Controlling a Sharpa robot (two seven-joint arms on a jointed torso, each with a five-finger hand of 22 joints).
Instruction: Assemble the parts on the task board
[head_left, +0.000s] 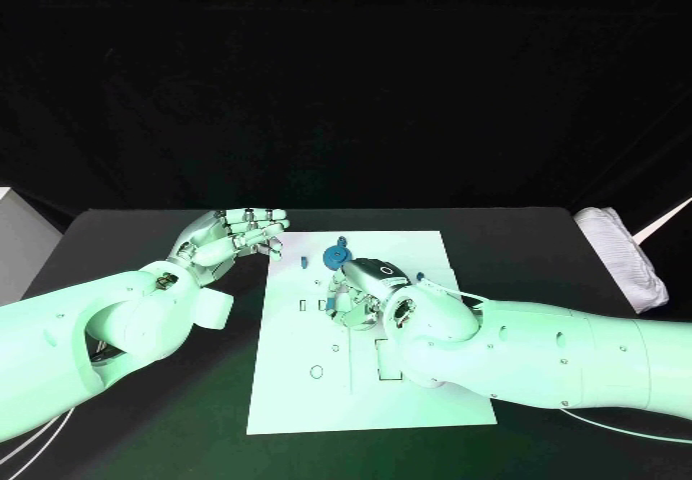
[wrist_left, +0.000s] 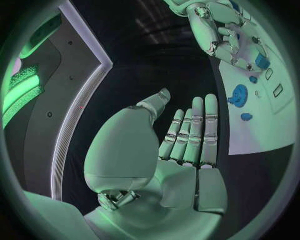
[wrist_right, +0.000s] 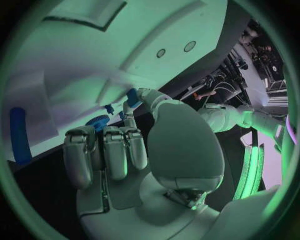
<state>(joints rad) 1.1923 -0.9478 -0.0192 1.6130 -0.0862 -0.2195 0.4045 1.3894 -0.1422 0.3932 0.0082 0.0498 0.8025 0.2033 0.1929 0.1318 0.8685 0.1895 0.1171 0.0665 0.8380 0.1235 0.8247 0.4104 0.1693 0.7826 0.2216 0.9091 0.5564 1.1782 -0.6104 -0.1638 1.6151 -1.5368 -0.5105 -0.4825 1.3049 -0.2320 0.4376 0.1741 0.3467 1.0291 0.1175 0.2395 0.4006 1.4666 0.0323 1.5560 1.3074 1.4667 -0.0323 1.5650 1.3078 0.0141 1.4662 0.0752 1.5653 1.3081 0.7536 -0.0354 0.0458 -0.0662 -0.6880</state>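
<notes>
The white task board (head_left: 296, 400) lies in the middle of the black table. A blue gear (head_left: 336, 255) and a small blue part (head_left: 307, 262) sit near its far edge. My right hand (head_left: 368, 297) hovers over the board's far half with its fingers curled down. It pinches a small blue part (wrist_right: 132, 97) at its fingertips, and that blue part (wrist_left: 262, 61) is also seen from the left wrist. My left hand (head_left: 238, 235) hangs by the board's far left corner, holding nothing, its fingers (wrist_left: 190, 132) stretched out. The gear (wrist_left: 238, 95) lies just beyond them.
Cut-out slots (head_left: 387, 360) and a small hole (head_left: 317, 371) mark the board's near half. A long blue bar (wrist_right: 19, 135) lies on the board. A white bundle (head_left: 623, 255) sits at the table's right edge and a white box (head_left: 18, 240) at its left edge.
</notes>
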